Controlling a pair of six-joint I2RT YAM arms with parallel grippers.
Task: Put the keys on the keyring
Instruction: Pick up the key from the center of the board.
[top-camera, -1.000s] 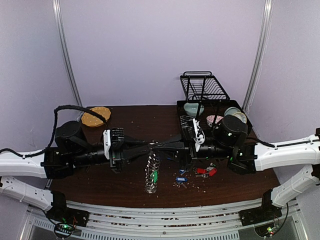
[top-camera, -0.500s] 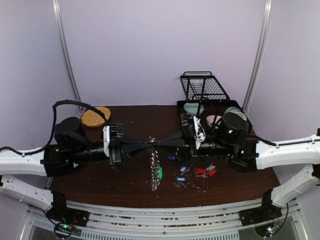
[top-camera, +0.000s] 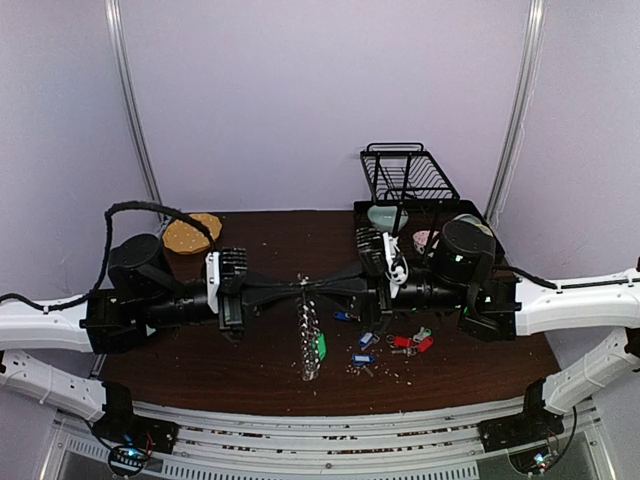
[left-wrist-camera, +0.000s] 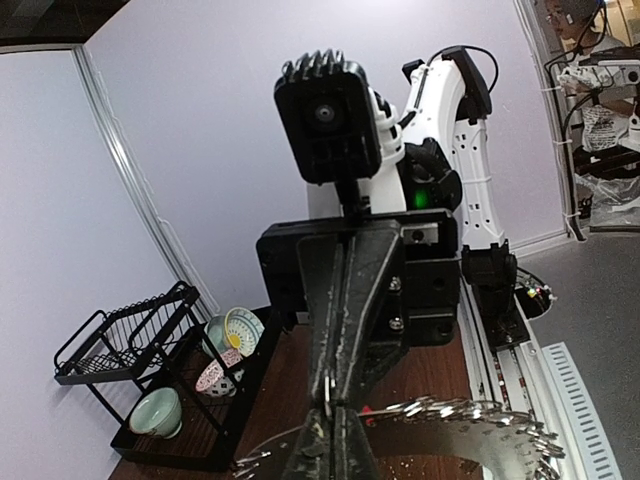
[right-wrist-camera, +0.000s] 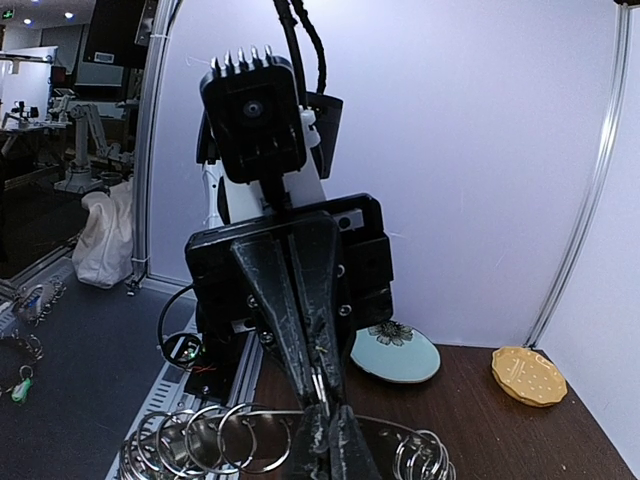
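The keyring (top-camera: 309, 335) hangs as a chain of silver split rings from the point where both grippers meet tip to tip above the table's middle. A key with a green tag (top-camera: 319, 346) dangles on it. My left gripper (top-camera: 299, 285) comes in from the left, shut on a top ring. My right gripper (top-camera: 314, 287) faces it, also shut on that ring. The left wrist view shows my left gripper (left-wrist-camera: 338, 418) pinching ring wire, with the keyring (left-wrist-camera: 470, 412) trailing to the right. In the right wrist view my right gripper (right-wrist-camera: 328, 412) grips a ring of the keyring (right-wrist-camera: 205, 440). Loose keys with blue (top-camera: 363, 358) and red (top-camera: 405, 342) tags lie on the table.
A black dish rack (top-camera: 410, 175) holding bowls (top-camera: 383, 215) stands at the back right. A tan round lid (top-camera: 192, 232) sits at the back left. A pale blue plate (right-wrist-camera: 395, 355) lies on the table beyond the left arm. Small crumbs dot the wood near the front edge.
My left gripper has closed onto the top ring. Both grippers have lifted slightly, and the keyring now hangs narrower and straighter than a second ago.
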